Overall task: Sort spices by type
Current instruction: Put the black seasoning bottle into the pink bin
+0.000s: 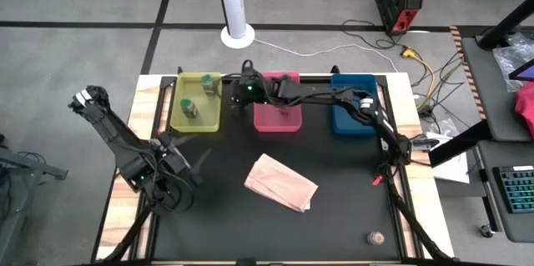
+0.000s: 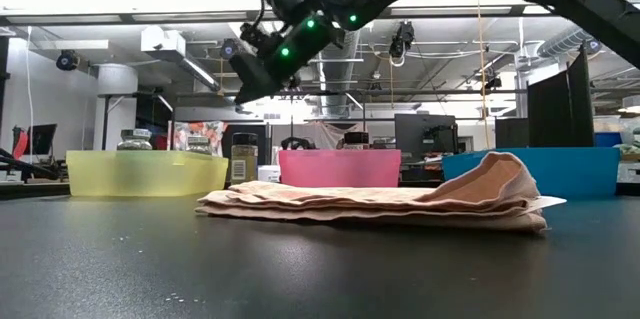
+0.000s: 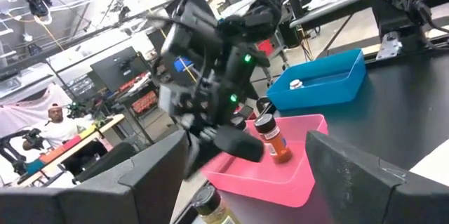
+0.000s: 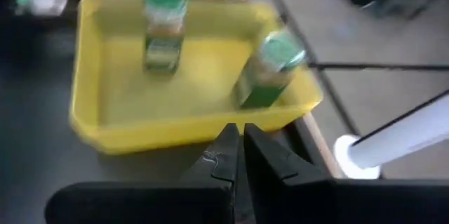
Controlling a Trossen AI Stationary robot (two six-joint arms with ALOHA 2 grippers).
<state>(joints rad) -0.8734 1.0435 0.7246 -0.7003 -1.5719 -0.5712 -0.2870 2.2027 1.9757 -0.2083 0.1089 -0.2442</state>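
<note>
Right wrist view: right gripper (image 4: 237, 155) closed, empty, near yellow tray (image 4: 189, 129); jar (image 4: 164, 31) labels unreadable.

High cam: straight down, whole table (image 1: 250, 216) plus both arms. Low cam: table-top height at the near edge, facing the far side; tan folded cloth (image 2: 400, 199) close, trays behind it. Left wrist cam: faces far-right across the table, pink tray (image 3: 280, 175) near. Right wrist cam: tight, looking down on yellow tray (image 4: 175, 129). All four share the far tray row.
</note>
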